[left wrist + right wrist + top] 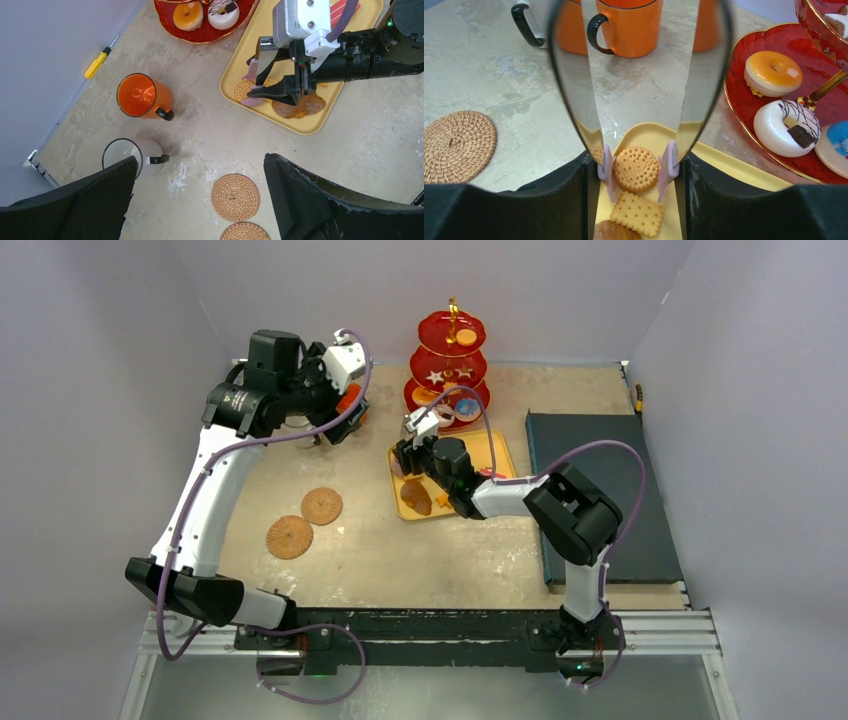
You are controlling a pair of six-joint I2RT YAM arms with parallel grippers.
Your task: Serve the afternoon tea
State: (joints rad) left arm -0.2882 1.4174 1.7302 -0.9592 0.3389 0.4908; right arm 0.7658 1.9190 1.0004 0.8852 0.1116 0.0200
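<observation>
My right gripper [638,167] is low over the yellow tray [719,162], half open, its lilac pads close on either side of a round biscuit [636,169]. A square biscuit [638,212] and a croissant [611,231] lie just in front of it. The red three-tier stand [452,360] holds donuts [773,72] on its bottom tier. My left gripper [200,160] is open and empty, high above the orange mug [142,96], the white mug [131,156] and two brown coasters [235,197].
A yellow screwdriver [101,56] lies by the back wall. A dark blue mat [600,490] covers the table's right side. The right arm [360,60] reaches across the tray. Walls enclose three sides of the table.
</observation>
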